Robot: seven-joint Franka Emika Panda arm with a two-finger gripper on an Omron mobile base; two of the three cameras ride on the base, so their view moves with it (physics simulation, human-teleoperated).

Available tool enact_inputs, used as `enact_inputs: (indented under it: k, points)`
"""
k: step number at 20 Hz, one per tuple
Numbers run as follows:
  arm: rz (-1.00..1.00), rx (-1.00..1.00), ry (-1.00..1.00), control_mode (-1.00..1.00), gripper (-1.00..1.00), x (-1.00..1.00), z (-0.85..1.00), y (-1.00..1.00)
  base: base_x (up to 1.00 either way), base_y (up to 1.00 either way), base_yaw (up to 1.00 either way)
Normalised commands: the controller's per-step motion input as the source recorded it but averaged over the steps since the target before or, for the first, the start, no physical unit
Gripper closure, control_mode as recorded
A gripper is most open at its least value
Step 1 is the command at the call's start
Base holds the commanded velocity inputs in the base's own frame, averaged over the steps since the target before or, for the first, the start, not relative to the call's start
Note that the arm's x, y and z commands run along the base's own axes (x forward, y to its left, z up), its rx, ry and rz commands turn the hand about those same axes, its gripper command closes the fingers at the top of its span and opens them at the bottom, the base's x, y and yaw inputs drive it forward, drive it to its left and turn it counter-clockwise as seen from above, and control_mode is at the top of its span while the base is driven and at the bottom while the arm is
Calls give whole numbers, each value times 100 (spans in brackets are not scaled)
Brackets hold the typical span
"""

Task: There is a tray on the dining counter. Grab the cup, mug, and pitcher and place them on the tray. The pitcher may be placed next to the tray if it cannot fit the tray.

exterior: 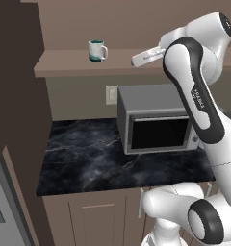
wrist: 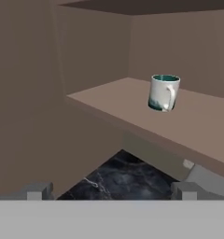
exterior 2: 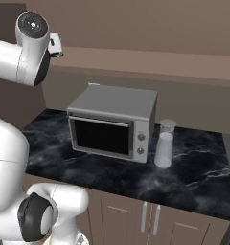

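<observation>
One mug (wrist: 163, 92) upright on the shelf (wrist: 132, 109); one pincer (wrist: 111, 190), spread wide, holding nothing.

The white arm (exterior: 197, 103) rises from its base, elbow bent high, forearm reaching up and forward — the hand held level near its top. The gripper (wrist: 111, 191) stands wide open, its two grey fingertips (wrist: 38, 190) far apart — holding nothing.
</observation>
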Motion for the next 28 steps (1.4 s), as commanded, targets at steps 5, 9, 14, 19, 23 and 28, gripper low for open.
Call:
enact_inputs:
  k: [5,9,14,19,23,28]
  points:
    - [0,0,0,-100,-100,29,0,7,0,0,0]
    - [0,0,0,-100,-100,26,-1,5,0,0,0]
    - [0,0,0,-100,-100,26,-4,8,0,0,0]
    - [0,0,0,-100,-100,22,-8,13,0,0,0]
    - [0,0,-1,-100,-100,19,-9,16,0,0,0]
    - [0,0,-1,-100,-100,20,-6,12,0,0,0]
